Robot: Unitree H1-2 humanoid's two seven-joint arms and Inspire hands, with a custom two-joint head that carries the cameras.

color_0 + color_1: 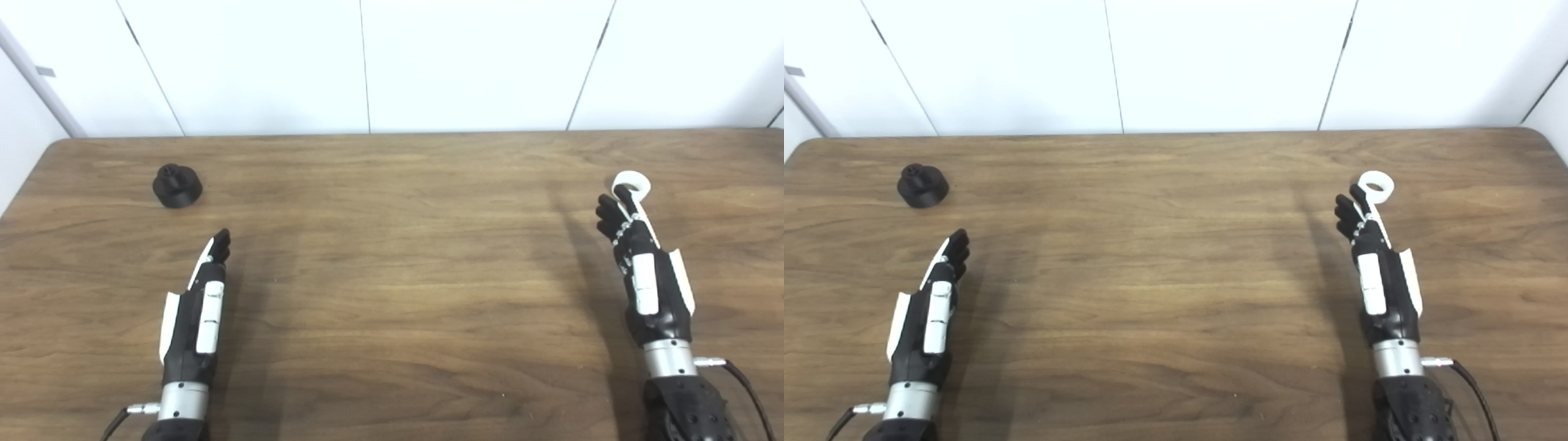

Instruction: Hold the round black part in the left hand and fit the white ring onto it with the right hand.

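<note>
Two robot hands hover over a wooden table (pixel 392 294): the left hand (pixel 199 306), fingers extended and empty, sits near the round black part (pixel 177 185), while the right hand (pixel 643 263) touches the white ring (pixel 632 184) (grasp unclear), which could skid away.

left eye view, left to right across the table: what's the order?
round black part → left hand → right hand. White ring sits at the right hand's fingertips, overlapping it, so unordered.
</note>
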